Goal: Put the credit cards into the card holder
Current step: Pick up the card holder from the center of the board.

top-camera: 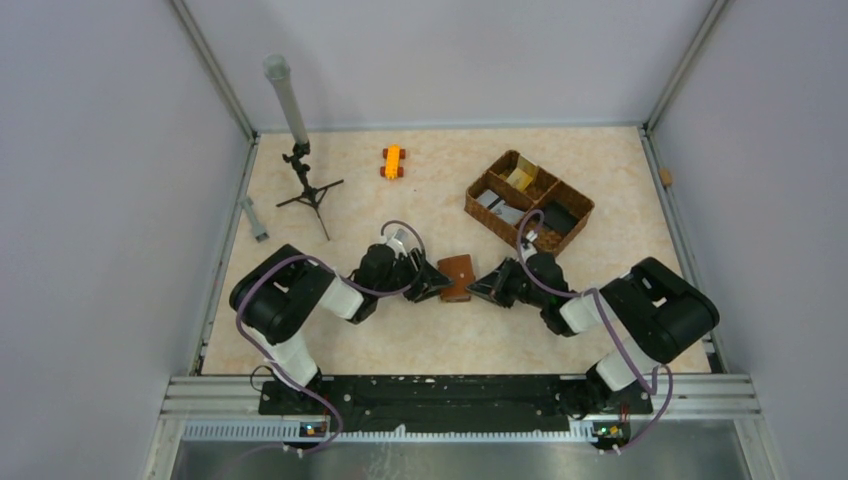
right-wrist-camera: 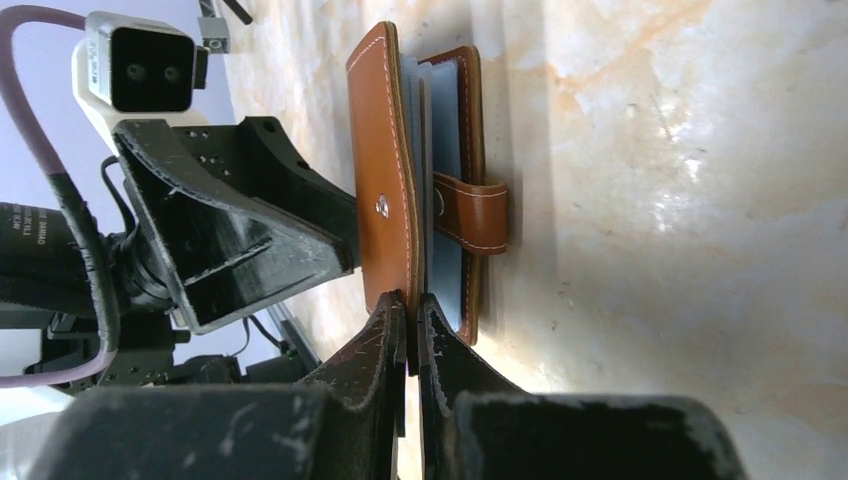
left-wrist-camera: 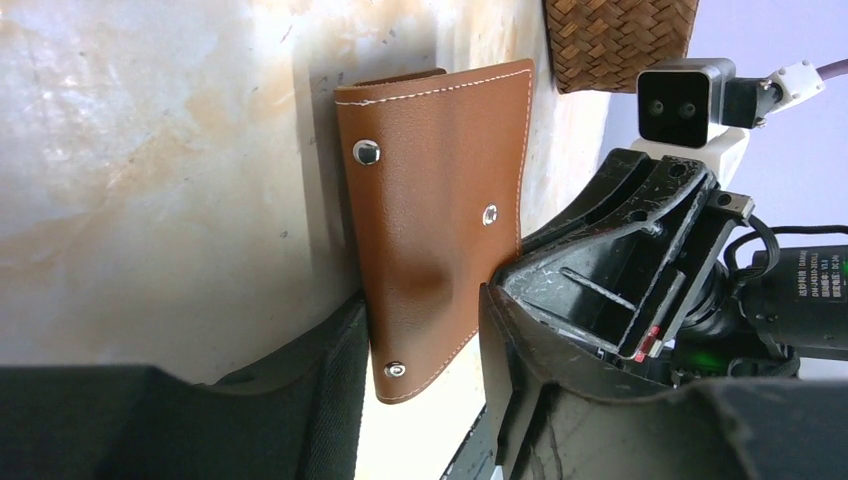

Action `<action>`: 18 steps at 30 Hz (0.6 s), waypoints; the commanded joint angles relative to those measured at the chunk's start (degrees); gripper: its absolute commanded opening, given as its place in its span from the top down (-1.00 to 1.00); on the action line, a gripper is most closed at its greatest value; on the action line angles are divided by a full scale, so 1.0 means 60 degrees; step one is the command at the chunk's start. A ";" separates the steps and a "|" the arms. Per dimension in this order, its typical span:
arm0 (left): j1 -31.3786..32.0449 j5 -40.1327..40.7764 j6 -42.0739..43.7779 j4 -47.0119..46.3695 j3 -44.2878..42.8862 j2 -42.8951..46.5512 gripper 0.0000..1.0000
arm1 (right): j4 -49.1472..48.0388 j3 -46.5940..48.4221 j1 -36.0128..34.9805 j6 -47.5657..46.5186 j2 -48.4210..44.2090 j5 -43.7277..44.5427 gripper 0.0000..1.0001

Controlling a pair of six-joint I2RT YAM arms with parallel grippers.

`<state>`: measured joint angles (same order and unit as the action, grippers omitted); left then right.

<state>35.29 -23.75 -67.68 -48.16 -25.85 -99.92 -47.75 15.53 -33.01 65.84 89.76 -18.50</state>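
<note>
The brown leather card holder (top-camera: 457, 277) lies on the tabletop (right-wrist-camera: 680, 250) right between the two end effectors, which meet over it from opposite sides. The right end effector (right-wrist-camera: 410, 318) has its jaws pressed together on the free edge of the upper cover, pinching that one flap and tilting it up off the lower half. To my eye that is the point of the hold. With the cover raised, the blue inner pockets (right-wrist-camera: 450, 280) show just beyond its fingertips. The snap tab (right-wrist-camera: 470, 215) sits at the lower half's edge, not fastened to the cover.

The left end effector (left-wrist-camera: 420, 345) comes in at the outer face of that same cover. Its jaws are spread to either side of the cover's end, with the pads close to both edges, and I cannot tell whether they bite yet. I take it as a brace or a second hold, so the holder neither slides nor flops shut while it is opened wider.

The credit cards are nowhere near either end effector. They sit beyond the right one, well apart, in the woven basket (left-wrist-camera: 620, 40): a gold card (top-camera: 520, 178), a silver-grey one (top-camera: 497, 207) and a black one (top-camera: 560, 217), each in its own compartment. So I judge the task to be at the opening step, with no card loaded. One end effector will have to let go to fetch a card, and the cover may fall closed then.
</note>
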 commanded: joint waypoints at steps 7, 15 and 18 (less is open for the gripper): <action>0.0058 -0.0730 -0.0024 -0.1667 0.0087 0.1070 0.25 | 0.0393 0.1017 -0.0430 -0.0884 -0.0963 -0.0461 1.00; -0.0014 -0.0927 0.0317 -0.1322 0.0131 0.2484 0.95 | 0.2948 0.1775 -0.0431 -0.2173 -0.2452 -0.0143 0.62; -0.0213 -0.1095 0.0858 -0.0849 0.0214 0.3352 1.00 | 0.4766 0.2435 -0.0368 -0.2944 -0.3507 0.0317 0.07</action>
<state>34.26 -24.86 -66.11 -49.32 -24.21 -87.18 -30.09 23.64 -34.09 55.77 76.07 -18.11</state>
